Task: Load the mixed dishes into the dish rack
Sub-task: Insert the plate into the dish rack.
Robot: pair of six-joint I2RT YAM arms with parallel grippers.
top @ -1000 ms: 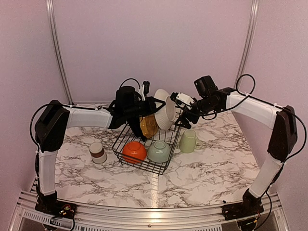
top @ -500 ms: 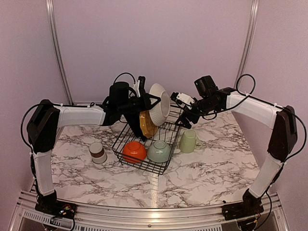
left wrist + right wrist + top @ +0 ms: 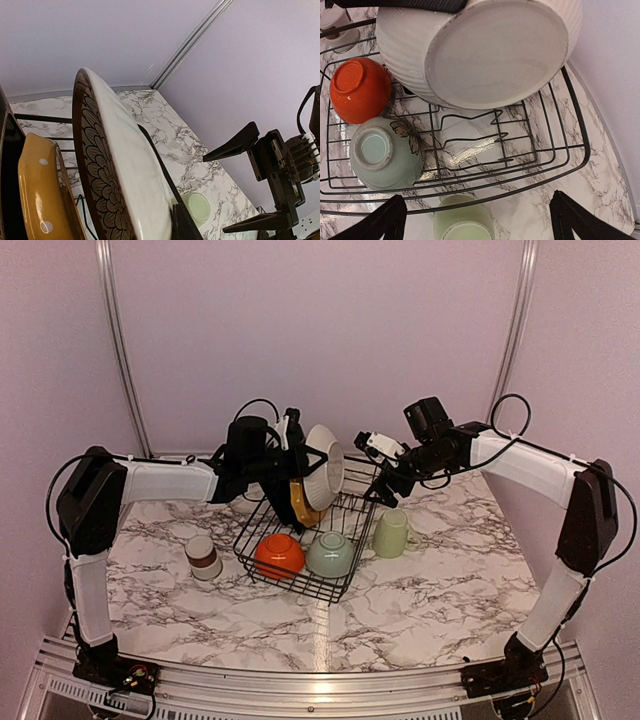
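On the marbled worktop (image 3: pixel 430 590), the black wire dish rack (image 3: pixel 300 585) holds an upturned orange bowl (image 3: pixel 279 555) and an upturned pale green bowl (image 3: pixel 330 554) at its near side. A small grey-brown cup (image 3: pixel 203 557) stands left of it, a pale green mug (image 3: pixel 390 533) right. Farther in, the left claw (image 3: pixel 298 452) grips a white ribbed bowl (image 3: pixel 325 468) on edge beside the yellow dotted plate (image 3: pixel 305 502). The right claw (image 3: pixel 383 490) hovers spread wide and empty near the rack's far right corner.

light: you had bright, even, soft light | glare: pale sheen on the table (image 3: pixel 430 590) just nearside of the dish rack (image 3: pixel 290 580), another under its wires | shadows: faint beneath it
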